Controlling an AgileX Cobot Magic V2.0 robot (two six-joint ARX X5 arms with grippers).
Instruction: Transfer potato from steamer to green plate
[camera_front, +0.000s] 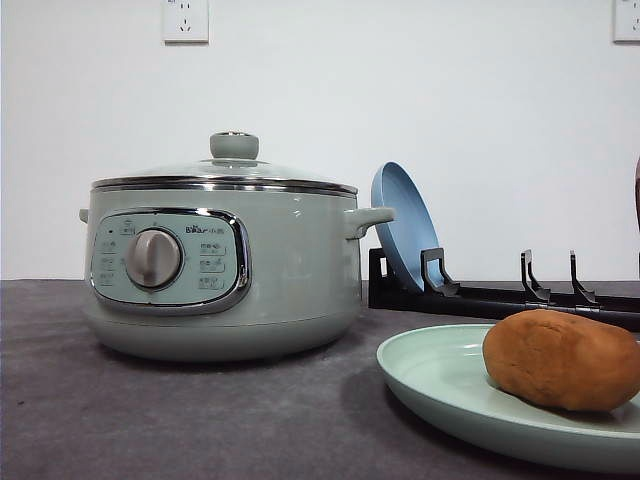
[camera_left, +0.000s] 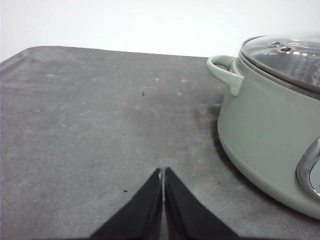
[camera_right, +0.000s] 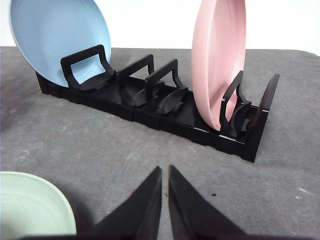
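**Potato sitting on the green plate, both claws pressed together and holding nothing**

The potato (camera_front: 562, 359) is lying on the green plate (camera_front: 440, 385) at about 4 o'clock from the steamer (camera_front: 225, 265) in the front view, resting on its long side and touching the plate's shallow floor. The steamer is standing well apart from it with its glass lid (camera_front: 228, 170) seated, so the transfer is looking finished.

The potato is appearing as a solid oval lump with matte, slightly rough orange-brown skin (a surface that should be giving rubbery pads good friction). It is probably moderately heavy and stiff, not fragile, though its rounded flanks could be rolling out of a shallow pinch; the safest hold would be across its short middle, fingers closing on opposite sides.

The plate is looking smooth, pale mint and hard, with a raised rim. The steamer is showing glossy sage-green walls, a chrome-framed panel and a grey dial (camera_front: 153, 258). Behind, a black ribbed rack (camera_right: 150, 107) is holding a blue plate (camera_right: 57, 40) and a pink plate (camera_right: 220, 60) upright on a grey, cloth-like table (camera_left: 90, 130).

The left gripper (camera_left: 163, 172) is hovering with tips meeting; the right gripper (camera_right: 164, 172) is nearly together, gripping nothing.
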